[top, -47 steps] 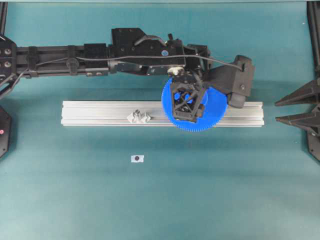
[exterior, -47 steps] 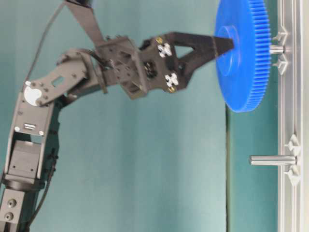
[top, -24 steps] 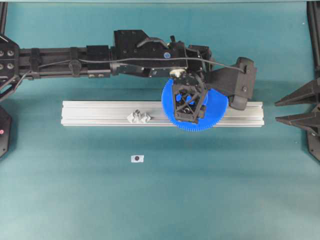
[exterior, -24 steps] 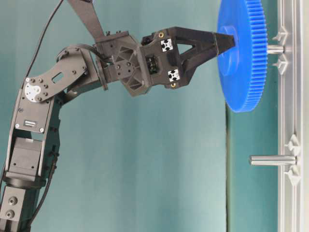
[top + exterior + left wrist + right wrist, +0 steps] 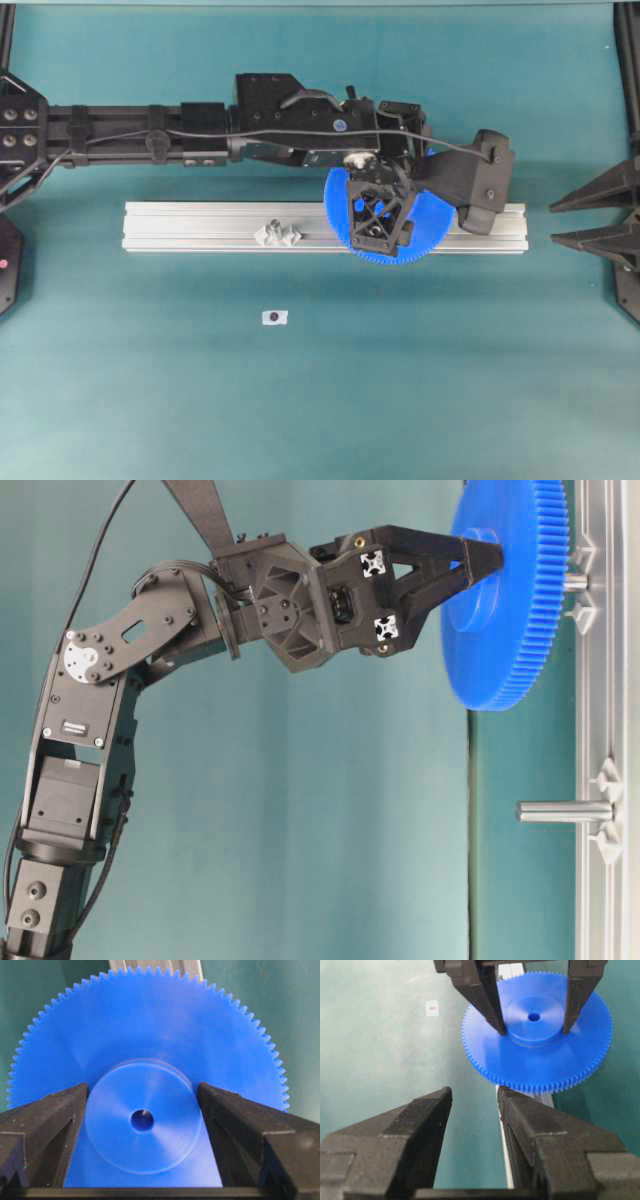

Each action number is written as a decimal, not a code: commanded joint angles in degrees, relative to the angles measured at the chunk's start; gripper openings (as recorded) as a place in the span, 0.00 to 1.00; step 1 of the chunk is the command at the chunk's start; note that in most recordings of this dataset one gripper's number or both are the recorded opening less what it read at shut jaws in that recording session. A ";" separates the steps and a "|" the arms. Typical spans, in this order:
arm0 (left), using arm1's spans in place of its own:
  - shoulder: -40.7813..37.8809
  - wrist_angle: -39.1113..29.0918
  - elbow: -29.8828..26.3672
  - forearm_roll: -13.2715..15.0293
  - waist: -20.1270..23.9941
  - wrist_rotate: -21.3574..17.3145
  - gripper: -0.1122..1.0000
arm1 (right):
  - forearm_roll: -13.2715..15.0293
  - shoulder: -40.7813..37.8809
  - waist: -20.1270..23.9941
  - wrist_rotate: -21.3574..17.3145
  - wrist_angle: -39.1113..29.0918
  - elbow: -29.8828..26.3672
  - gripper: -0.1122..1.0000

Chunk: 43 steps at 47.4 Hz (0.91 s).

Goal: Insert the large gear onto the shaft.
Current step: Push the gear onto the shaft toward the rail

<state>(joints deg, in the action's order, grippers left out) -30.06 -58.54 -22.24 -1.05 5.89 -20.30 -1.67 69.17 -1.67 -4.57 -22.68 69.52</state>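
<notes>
large gear [image 5: 150,1060], toothed blue plastic disc, raised round hub

No readable text, labels or numbers anywhere.

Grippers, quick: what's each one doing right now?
Left gripper: shut on the large gear, clamping its raised hub.
Right gripper: open, holding nothing.
</notes>
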 commanded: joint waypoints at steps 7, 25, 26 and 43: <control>3.08 -0.53 -2.02 -0.18 0.70 -0.18 0.89 | 0.09 -0.44 -0.09 -0.44 0.26 -1.05 0.55; 2.55 -1.76 -6.77 -0.18 -0.79 -0.18 0.89 | 0.00 -0.44 -0.09 -0.44 0.26 -1.14 0.55; 2.64 -2.02 -6.86 -0.18 -0.70 -0.18 0.89 | 0.00 -0.53 -0.18 -0.44 0.26 -1.14 0.55; 3.16 -4.13 -6.06 -0.09 2.20 -0.26 0.64 | 0.00 -0.44 -0.09 -0.44 0.26 -1.67 0.55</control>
<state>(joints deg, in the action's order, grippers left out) -30.06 -62.67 -27.51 -1.05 7.82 -20.48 -1.67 69.17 -1.76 -4.57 -22.68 69.52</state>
